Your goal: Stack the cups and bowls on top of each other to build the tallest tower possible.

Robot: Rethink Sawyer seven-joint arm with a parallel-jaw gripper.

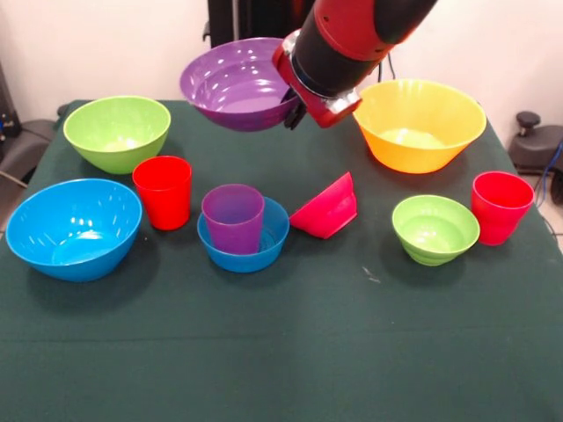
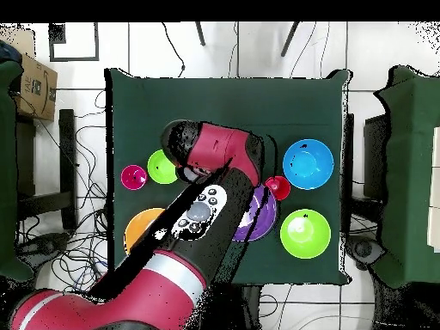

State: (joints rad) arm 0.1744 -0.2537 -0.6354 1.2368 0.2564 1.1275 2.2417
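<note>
My gripper (image 1: 295, 111) is shut on the right rim of the large purple bowl (image 1: 236, 83), which hangs tilted above the table's far side. In the overhead view the arm covers most of the purple bowl (image 2: 260, 222). The big yellow bowl (image 1: 418, 123) stands just right of the gripper. The purple cup (image 1: 233, 217) sits inside the small blue bowl (image 1: 246, 244) at the centre. A small red-pink bowl (image 1: 325, 209) lies on its side beside them. One red cup (image 1: 163, 192) stands at the left, another red cup (image 1: 500, 207) at the right.
A large lime green bowl (image 1: 117, 132) and a large blue bowl (image 1: 75, 227) stand at the left. A small lime green bowl (image 1: 435, 229) sits beside the right red cup. A dark green cloth (image 1: 290, 352) covers the table.
</note>
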